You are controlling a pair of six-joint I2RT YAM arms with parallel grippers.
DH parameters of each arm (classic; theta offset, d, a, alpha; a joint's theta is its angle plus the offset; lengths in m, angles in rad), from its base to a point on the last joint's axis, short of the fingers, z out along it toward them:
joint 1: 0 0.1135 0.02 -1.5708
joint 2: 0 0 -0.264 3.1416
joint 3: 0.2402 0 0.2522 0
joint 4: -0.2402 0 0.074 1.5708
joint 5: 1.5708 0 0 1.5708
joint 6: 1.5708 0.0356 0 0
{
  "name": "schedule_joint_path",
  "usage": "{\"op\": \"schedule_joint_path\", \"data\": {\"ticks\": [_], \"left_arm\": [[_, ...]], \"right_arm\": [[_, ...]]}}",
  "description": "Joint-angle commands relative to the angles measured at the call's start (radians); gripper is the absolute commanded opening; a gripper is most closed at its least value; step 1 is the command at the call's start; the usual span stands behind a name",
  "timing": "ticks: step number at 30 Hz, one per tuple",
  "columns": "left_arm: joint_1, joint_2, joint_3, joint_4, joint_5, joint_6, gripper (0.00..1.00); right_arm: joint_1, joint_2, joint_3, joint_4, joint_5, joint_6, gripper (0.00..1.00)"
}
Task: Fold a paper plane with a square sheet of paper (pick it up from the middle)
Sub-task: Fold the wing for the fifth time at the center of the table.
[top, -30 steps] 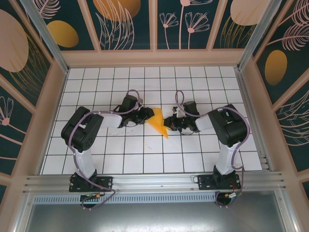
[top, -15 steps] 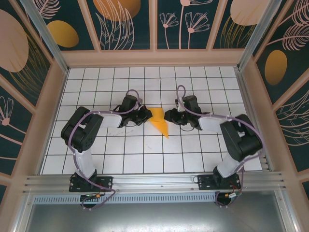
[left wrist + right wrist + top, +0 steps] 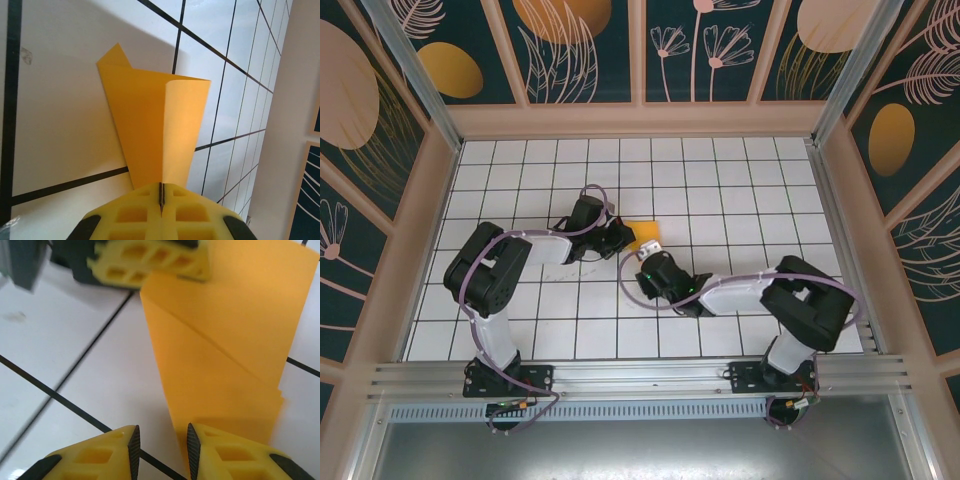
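We see the left claw clenched on the narrow end of the orange-yellow paper, its two yellow fingers pressed together with the sheet pinched in the seam between them. Ahead of this claw the paper widens and lies low over the white gridded surface. A crease runs straight out from the claw, the flap on one side of it curls up a little, and a small corner pokes out at the far end. The right claw is released, its fingers apart over bare tile and a black grid line, grasping nothing. The paper's near tip ends just beside one of its fingers, and we cannot tell whether the two touch. Beyond that claw the sheet shows a diagonal fold, and at its far end we see the left claw holding it. From above, the paper juts out from the tip of the left claw, and the right claw sits just on the near side of it, pointing at it.
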Motion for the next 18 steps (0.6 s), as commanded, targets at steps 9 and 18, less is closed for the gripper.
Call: {"op": "schedule_joint_path", "data": {"ticks": [9,18], "left_arm": [[-0.001,-0.023,0.013,-0.033,-0.003,0.002,0.00],[-0.001,-0.031,0.007,-0.037,-0.007,0.007,0.00]], "right_arm": [[0.025,0.117,0.068,0.060,0.243,-0.159,0.32],[0.026,0.135,0.051,0.091,0.282,-0.211,0.25]]}}
